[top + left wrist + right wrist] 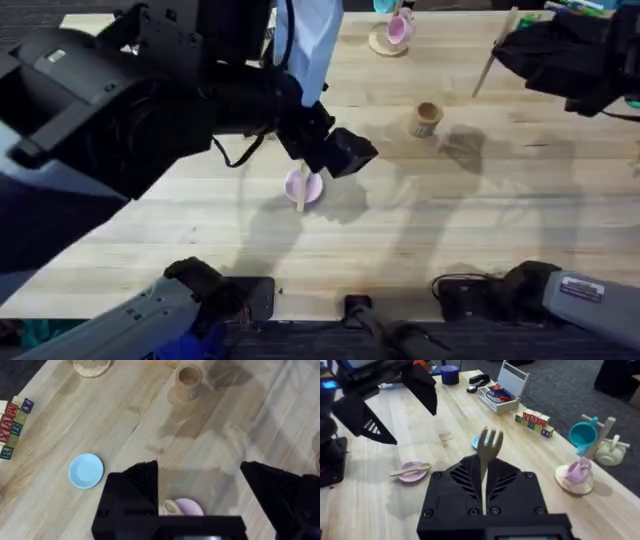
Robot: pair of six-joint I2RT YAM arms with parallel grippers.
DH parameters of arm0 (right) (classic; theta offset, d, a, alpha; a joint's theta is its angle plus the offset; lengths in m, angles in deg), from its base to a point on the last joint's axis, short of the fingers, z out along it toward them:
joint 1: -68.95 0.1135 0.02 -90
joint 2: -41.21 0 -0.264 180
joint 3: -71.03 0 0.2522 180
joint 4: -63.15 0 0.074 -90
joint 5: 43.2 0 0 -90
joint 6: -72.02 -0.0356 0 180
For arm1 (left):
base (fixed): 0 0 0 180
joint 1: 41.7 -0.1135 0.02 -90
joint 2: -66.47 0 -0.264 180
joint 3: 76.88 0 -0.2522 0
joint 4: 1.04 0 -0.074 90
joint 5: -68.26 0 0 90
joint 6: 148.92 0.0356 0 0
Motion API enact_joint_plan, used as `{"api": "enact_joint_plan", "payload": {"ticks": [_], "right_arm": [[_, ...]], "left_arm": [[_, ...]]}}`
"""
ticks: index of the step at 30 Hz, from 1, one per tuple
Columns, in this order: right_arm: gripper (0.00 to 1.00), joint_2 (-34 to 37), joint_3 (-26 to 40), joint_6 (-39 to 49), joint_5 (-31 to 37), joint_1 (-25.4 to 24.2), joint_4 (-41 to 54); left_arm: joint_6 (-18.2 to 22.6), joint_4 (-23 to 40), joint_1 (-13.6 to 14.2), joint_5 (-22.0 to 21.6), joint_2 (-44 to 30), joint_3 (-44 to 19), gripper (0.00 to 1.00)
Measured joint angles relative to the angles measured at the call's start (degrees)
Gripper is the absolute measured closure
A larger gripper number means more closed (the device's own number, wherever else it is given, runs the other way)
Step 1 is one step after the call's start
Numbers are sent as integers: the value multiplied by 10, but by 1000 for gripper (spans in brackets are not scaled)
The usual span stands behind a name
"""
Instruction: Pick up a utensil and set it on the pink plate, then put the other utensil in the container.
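A pale plank tabletop [480,220] carries everything you work with. Your left pincer [345,152] hangs above the pink plate [303,186], its black fingers [142,480] spread wide apart and holding nothing. The spoon [411,470] lies across the plate, its head over one rim and its handle over the other; in the left wrist view its rounded head [171,507] shows just beside the plate [188,507], between your fingers. Your left arm reaches in large and dark from the left, crossing toward the middle. Your right pincer [484,491] is closed on the fork [487,462], which stands upright with its tines up; overhead, the fork [495,53] slants from the right arm at the far right. The cup [427,119] stands upright on bare wood, well apart from the plate, between your two pincers. A blue plate [86,470] lies near the lettered blocks [12,422].
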State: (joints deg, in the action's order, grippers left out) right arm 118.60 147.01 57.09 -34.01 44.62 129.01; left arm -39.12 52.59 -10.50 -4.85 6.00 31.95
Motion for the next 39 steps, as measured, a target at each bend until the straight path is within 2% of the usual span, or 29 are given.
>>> {"api": "enact_joint_plan", "payload": {"ticks": [19, 39], "right_arm": [[971, 85, 0, 116, -2, 0, -5], [971, 192, 0, 123, -20, 47, -103]], "left_arm": [[0, 15, 0, 0, 0, 0, 6], [0, 15, 0, 0, 0, 0, 7]]}}
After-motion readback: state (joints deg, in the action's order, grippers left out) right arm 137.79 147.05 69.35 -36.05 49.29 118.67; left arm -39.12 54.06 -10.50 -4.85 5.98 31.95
